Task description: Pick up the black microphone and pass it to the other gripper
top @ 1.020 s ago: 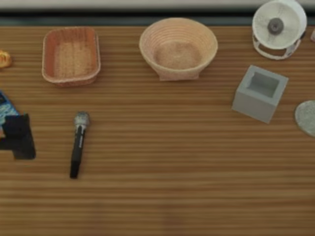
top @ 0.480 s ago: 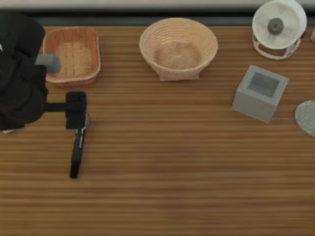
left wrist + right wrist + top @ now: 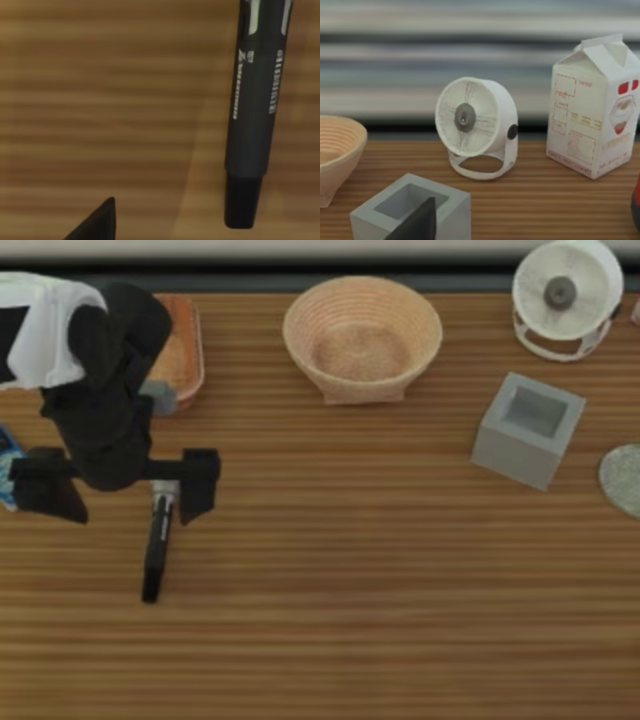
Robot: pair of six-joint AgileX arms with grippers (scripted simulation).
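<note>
Hovering over the head end of the black microphone [image 3: 157,545] in the top view, with the left gripper [image 3: 118,483] spread wide: 1 finger pad [image 3: 199,484] just right of the mic head, the other well off to the left, past the arm's own bulk. Lying flat on the table [image 3: 380,580], handle trailing away below the gripper toward the near edge. Nothing pinched yet, so judged as the approach stage only: no grasp, no lift, no handover. No right gripper anywhere in this view. Beyond the left arm, an orange basket [image 3: 181,350] partly covered by it, then a round woven bowl [image 3: 362,335], a grey open box [image 3: 527,428] and a white fan [image 3: 566,295] far off to the right.

Looking down from the left wrist view: the microphone handle [image 3: 254,110] close beneath, resting on the wood, with 1 dark fingertip [image 3: 97,225] well to the side and not touching.

Showing in the right wrist view: only a dark fingertip [image 3: 417,224] in front of the box, with the fan and a milk carton [image 3: 592,107] beyond; right gripper parked far from the mic, spread or closed impossible to tell. Left to do: descend, close, lift, carry across, transfer.
</note>
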